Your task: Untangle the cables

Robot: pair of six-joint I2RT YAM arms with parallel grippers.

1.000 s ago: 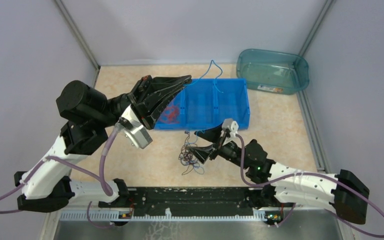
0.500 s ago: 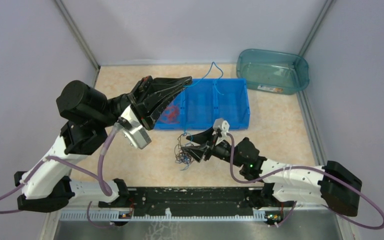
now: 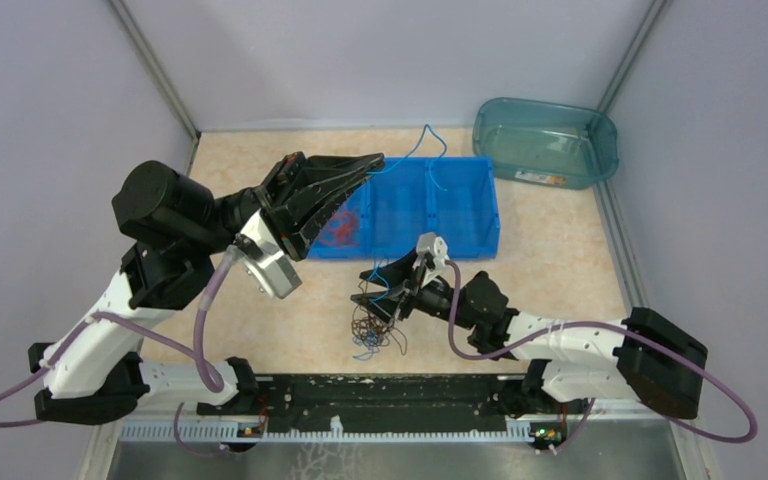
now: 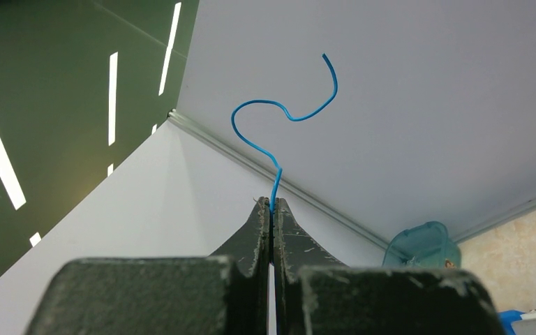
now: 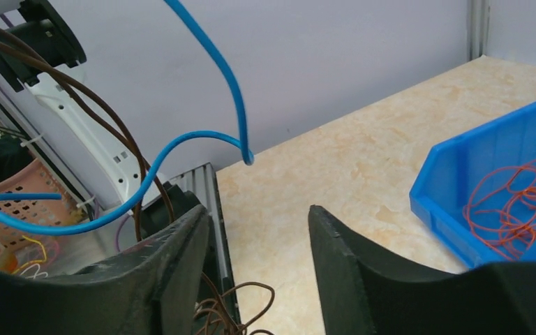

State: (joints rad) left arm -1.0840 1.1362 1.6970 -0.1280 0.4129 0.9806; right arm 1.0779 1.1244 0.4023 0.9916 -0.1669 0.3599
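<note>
Blue cable (image 4: 277,174), orange-red cables (image 5: 513,199), blue tray (image 3: 460,200), teal tub (image 3: 545,140), beige marbled tabletop (image 3: 550,260)

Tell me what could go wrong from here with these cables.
The left gripper pinches the blue cable only at its very tips, so it may slip free. Blue and brown loops of the tangle hang beside the open right gripper, which could snag and drag the whole bunch.

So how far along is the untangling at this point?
Partly done. The orange-red wires already lie in the left compartment of the blue bin. In hand: the left gripper is shut on one blue wire, raised over the bin. Left: a tangle of dark and blue wires hanging in the air in front of the bin, with the right gripper open at it.
</note>
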